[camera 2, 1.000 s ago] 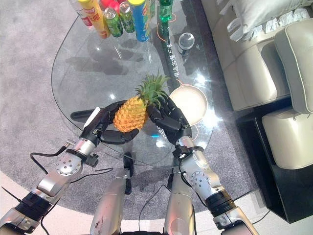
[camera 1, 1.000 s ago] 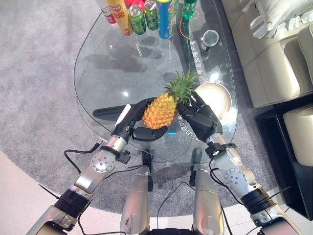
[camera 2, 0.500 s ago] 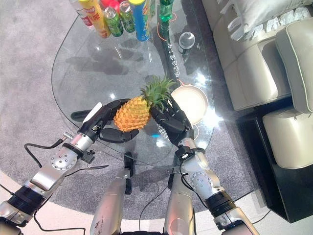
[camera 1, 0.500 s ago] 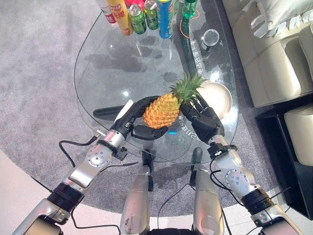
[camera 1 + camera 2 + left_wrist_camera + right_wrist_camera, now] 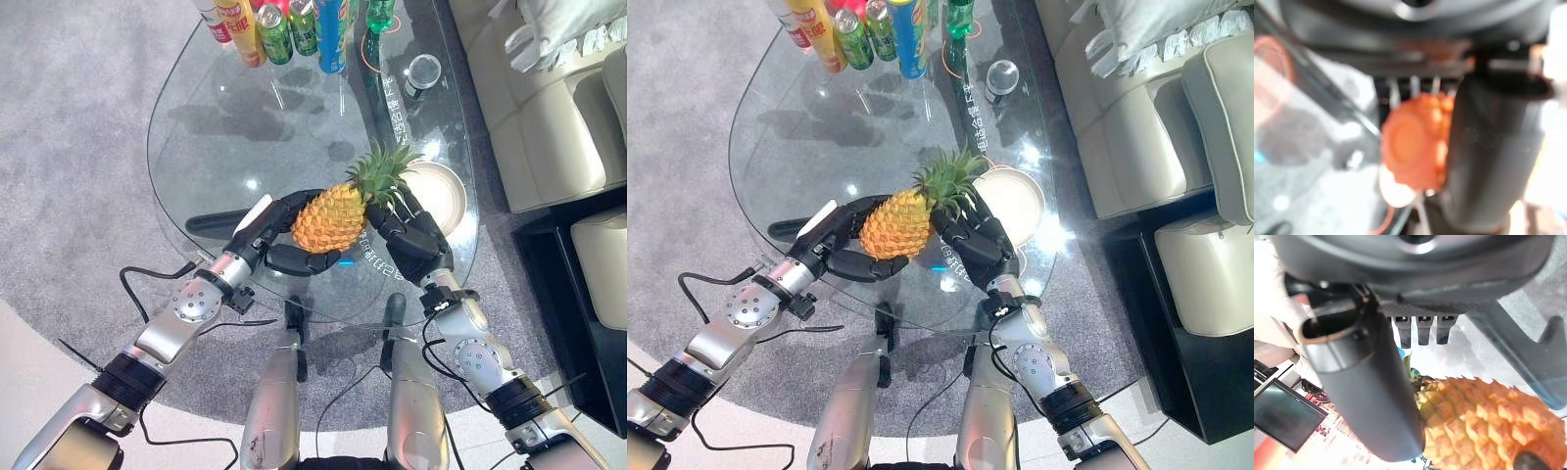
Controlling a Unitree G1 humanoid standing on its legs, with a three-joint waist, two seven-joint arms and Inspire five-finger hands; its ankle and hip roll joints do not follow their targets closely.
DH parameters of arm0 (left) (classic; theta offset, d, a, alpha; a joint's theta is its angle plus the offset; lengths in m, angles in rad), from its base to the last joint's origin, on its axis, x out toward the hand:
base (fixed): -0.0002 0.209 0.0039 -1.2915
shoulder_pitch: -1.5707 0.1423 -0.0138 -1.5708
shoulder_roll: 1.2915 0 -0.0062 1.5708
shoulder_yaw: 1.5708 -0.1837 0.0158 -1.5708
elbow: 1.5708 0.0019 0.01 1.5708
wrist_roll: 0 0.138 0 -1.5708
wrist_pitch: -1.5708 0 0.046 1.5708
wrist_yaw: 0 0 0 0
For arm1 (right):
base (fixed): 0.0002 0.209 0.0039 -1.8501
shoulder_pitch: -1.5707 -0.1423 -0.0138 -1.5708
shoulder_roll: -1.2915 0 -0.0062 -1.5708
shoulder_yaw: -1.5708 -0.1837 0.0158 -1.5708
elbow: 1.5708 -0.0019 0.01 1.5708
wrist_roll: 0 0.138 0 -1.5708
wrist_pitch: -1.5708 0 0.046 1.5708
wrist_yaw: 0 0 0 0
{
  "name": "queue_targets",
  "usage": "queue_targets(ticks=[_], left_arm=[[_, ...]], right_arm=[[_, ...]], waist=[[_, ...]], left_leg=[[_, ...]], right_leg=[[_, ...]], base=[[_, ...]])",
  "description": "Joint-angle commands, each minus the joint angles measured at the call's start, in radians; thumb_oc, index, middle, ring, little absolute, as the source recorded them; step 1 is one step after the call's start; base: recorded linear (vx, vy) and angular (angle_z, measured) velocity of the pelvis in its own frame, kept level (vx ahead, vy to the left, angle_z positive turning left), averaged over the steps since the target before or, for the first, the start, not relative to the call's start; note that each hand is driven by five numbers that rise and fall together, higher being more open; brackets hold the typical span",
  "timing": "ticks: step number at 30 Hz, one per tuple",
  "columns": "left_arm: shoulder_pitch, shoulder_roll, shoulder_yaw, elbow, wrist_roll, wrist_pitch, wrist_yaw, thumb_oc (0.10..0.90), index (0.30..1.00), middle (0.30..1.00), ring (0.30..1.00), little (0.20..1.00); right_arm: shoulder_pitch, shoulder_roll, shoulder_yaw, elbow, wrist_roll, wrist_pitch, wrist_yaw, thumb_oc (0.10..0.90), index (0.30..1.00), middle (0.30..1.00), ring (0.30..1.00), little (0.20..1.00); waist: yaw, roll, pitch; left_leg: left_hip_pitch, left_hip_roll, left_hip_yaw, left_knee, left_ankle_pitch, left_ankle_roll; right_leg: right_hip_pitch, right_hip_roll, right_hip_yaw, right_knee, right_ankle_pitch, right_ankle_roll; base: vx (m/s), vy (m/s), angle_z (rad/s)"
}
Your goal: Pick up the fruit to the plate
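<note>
A pineapple (image 5: pixel 331 217) with a green crown hangs a little above the glass table (image 5: pixel 206 137), held by my left hand alone. My left hand (image 5: pixel 277 227) grips its round base, fingers over the top and thumb (image 5: pixel 306 261) underneath. My right hand (image 5: pixel 409 237) is open beside the crown end, its thumb (image 5: pixel 1366 396) lying along the fruit (image 5: pixel 1484 421). The white plate (image 5: pixel 439 196) lies on the table just right of the crown, partly hidden by the leaves and my right hand. In the left wrist view the pineapple's base (image 5: pixel 1413 147) shows beside my thumb.
Several bottles and cans (image 5: pixel 279 27) stand along the table's far edge, with a green bottle (image 5: pixel 377 15) and a glass cup (image 5: pixel 423 73) further right. A cream sofa (image 5: pixel 549 108) runs along the right side. Grey carpet surrounds the table.
The pineapple is almost where it was; its crown still overlaps the plate's near-left rim.
</note>
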Motion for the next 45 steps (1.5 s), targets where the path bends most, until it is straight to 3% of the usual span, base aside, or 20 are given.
queue_targets(ticks=[1,7,13,31,32,35,45], left_arm=[[-0.043,-0.039,-0.152,-0.256,0.019,-0.110,-0.181,0.100,0.300,0.300,0.300,0.200],[-0.032,-0.051,-0.145,-0.240,0.016,-0.118,-0.197,0.100,0.300,0.300,0.300,0.200],[-0.034,-0.059,-0.140,-0.230,0.011,-0.114,-0.199,0.100,0.300,0.300,0.300,0.200],[-0.067,-0.037,-0.159,-0.215,0.001,-0.097,-0.216,0.100,0.300,0.300,0.300,0.200],[-0.076,-0.035,-0.166,-0.212,-0.009,-0.090,-0.214,0.100,0.300,0.300,0.300,0.200],[-0.078,-0.035,-0.168,-0.211,-0.012,-0.086,-0.216,0.100,0.300,0.300,0.300,0.200],[-0.073,-0.043,-0.162,-0.210,-0.012,-0.079,-0.220,0.100,0.300,0.300,0.300,0.200]], right_arm=[[-0.181,0.049,0.038,-0.153,0.047,-0.079,0.250,0.800,0.900,0.900,0.900,0.900],[-0.182,0.066,0.025,-0.194,0.082,-0.106,0.401,0.800,0.900,0.900,0.900,0.900],[-0.166,0.083,0.016,-0.200,0.082,-0.114,0.442,0.800,0.900,0.900,0.900,0.900],[-0.162,0.078,0.020,-0.170,0.078,-0.152,0.399,0.800,0.900,0.900,0.900,0.900],[-0.162,0.082,0.017,-0.170,0.075,-0.200,0.377,0.800,0.900,0.900,0.900,0.900],[-0.165,0.093,0.007,-0.167,0.070,-0.237,0.365,0.800,0.900,0.900,0.900,0.900],[-0.171,0.111,-0.006,-0.190,0.061,-0.281,0.364,0.800,0.900,0.900,0.900,0.900]], waist=[[-0.019,0.004,-0.024],[-0.018,0.009,-0.024],[-0.019,0.008,-0.024],[-0.024,0.005,-0.024],[-0.026,0.007,-0.024],[-0.027,0.010,-0.024],[-0.028,0.016,-0.024]], left_leg=[[-0.052,-0.133,0.057,0.165,-0.142,0.058],[-0.054,-0.142,0.050,0.165,-0.147,0.061],[-0.059,-0.146,0.044,0.164,-0.146,0.061],[-0.063,-0.143,0.044,0.156,-0.138,0.058],[-0.063,-0.144,0.044,0.153,-0.137,0.059],[-0.060,-0.143,0.045,0.146,-0.135,0.059],[-0.054,-0.146,0.047,0.133,-0.132,0.060]], right_leg=[[0.065,0.087,-0.071,-0.085,0.016,-0.026],[0.065,0.089,-0.068,-0.091,0.017,-0.024],[0.063,0.089,-0.070,-0.097,0.023,-0.021],[0.056,0.091,-0.067,-0.101,0.029,-0.022],[0.055,0.092,-0.066,-0.103,0.032,-0.021],[0.055,0.092,-0.064,-0.105,0.033,-0.021],[0.058,0.093,-0.061,-0.116,0.037,-0.020]], base=[[0.00,0.000,0.00],[0.00,0.000,0.00],[0.00,0.000,0.00],[0.00,0.000,0.00],[0.00,0.000,0.00],[0.00,0.000,0.00],[0.00,0.000,0.00]])
